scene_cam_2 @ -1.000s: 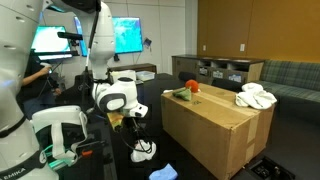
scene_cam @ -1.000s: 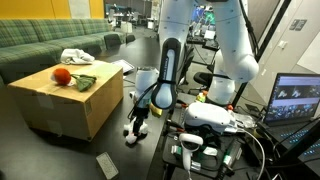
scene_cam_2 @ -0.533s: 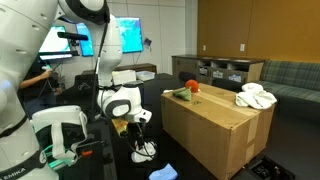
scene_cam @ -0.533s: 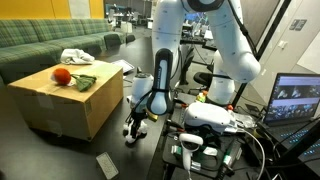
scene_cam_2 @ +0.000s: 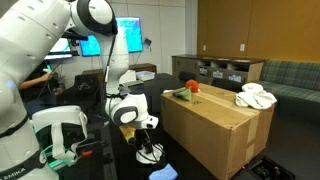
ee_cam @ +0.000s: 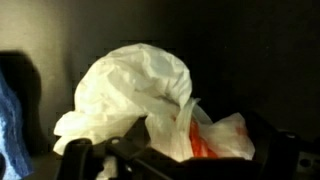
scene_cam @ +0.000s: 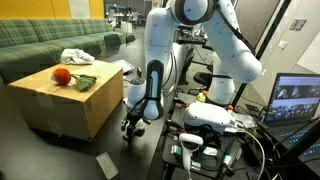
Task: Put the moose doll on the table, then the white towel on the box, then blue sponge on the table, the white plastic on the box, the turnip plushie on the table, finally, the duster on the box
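Observation:
My gripper hangs low over the dark table, right above the white plastic. In the wrist view the white plastic, with an orange print, fills the middle and lies between the wide-apart dark fingers of the gripper. The turnip plushie and the white towel lie on top of the cardboard box; both also show in the other exterior view, plushie and towel. The blue sponge lies on the table near the plastic. The moose doll and the duster are not visible.
The box's side stands close beside the gripper. A white robot base with cables, a laptop and monitors crowd the other side. A green sofa stands behind the box.
The arm has swung and lowered, bringing the gripper down and closer over the white plastic. The things on the box have not moved.

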